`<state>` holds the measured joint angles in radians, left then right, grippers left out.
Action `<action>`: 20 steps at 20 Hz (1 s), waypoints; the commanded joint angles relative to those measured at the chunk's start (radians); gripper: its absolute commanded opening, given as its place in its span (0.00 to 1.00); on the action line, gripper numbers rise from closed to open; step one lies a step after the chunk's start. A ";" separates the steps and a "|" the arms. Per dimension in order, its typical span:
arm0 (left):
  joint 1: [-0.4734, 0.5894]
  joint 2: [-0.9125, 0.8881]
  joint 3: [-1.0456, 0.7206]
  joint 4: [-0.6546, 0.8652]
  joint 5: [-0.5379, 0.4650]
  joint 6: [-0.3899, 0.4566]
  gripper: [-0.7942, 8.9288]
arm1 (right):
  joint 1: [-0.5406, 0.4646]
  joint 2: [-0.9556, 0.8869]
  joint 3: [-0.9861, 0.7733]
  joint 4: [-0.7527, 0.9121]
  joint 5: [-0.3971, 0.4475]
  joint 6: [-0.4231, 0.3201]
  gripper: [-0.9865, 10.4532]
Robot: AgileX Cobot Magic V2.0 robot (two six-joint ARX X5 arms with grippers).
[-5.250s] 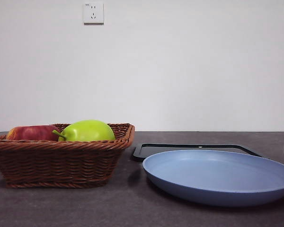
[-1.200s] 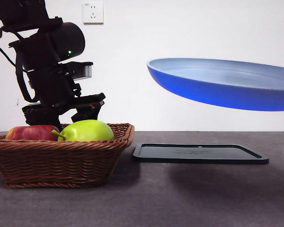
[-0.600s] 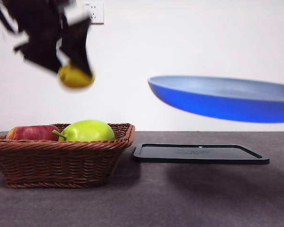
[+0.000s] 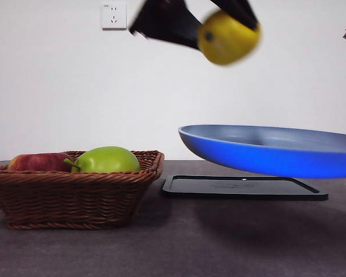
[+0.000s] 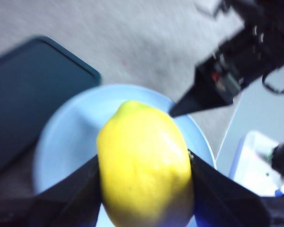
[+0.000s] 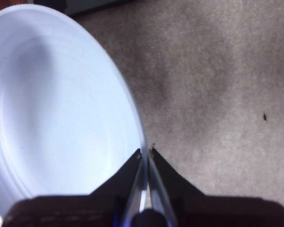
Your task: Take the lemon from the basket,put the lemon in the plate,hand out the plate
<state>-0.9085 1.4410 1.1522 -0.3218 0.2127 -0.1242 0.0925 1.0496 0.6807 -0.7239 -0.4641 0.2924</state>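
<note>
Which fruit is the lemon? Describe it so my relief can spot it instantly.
Find the blue plate held in the air above the black tray. Over it, the left end effector grips the lemon: small, bright yellow, oval. The green apple and red apple lie in the basket.

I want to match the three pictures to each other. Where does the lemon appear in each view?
Front view: the lemon at the top, in the left gripper, above the plate.
Left wrist view: lemon between the jaws.
Right wrist view: not in it.
Shared landmark: the plate.
</note>
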 commanded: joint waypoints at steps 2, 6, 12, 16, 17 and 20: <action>-0.063 0.106 0.014 0.047 -0.034 0.022 0.20 | 0.003 0.009 0.011 0.011 -0.008 0.006 0.09; -0.094 0.192 0.014 0.058 -0.056 0.023 0.34 | 0.013 0.009 0.011 0.011 -0.008 0.006 0.09; -0.105 0.200 0.014 0.045 -0.108 0.024 0.45 | 0.015 0.009 0.011 0.011 -0.008 0.006 0.09; -0.105 0.200 0.014 0.029 -0.108 0.023 0.46 | 0.015 0.009 0.011 0.008 -0.009 0.006 0.09; -0.105 0.200 0.014 0.030 -0.108 0.023 0.46 | 0.015 0.009 0.011 0.000 -0.009 0.006 0.09; -0.101 0.182 0.014 0.016 -0.107 0.023 0.46 | 0.014 0.009 0.011 -0.019 -0.008 0.011 0.09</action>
<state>-1.0004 1.6203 1.1519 -0.3115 0.1070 -0.1127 0.1047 1.0500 0.6807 -0.7521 -0.4606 0.2928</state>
